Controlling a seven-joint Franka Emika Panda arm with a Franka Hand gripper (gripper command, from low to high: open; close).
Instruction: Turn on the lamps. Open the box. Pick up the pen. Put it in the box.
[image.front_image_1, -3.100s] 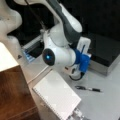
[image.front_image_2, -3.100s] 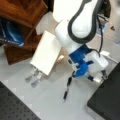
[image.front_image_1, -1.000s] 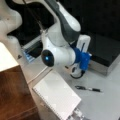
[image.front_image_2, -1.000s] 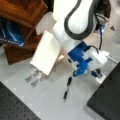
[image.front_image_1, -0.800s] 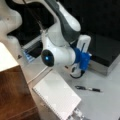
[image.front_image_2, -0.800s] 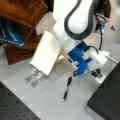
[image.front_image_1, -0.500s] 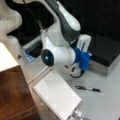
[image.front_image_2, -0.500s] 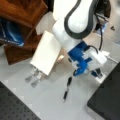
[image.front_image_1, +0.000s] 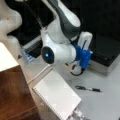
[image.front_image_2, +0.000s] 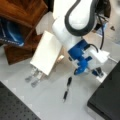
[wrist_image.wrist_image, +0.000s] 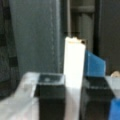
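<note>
The gripper has risen a little since earlier frames. The blue-and-white gripper (image.front_image_2: 98, 72) hovers at the flat black-lidded, grey-fronted box (image.front_image_1: 107, 53), lid slightly raised; finger spacing cannot be told. The thin black pen (image.front_image_2: 67, 88) lies apart on the smooth grey table (image.front_image_2: 50, 100).

lab, perforated optical bench (image.front_image_2: 15, 107), robot arm (image.front_image_1: 62, 30)

Even, dim indoor light; all views soft, blurred — wrist view most; shadows faint.
</note>
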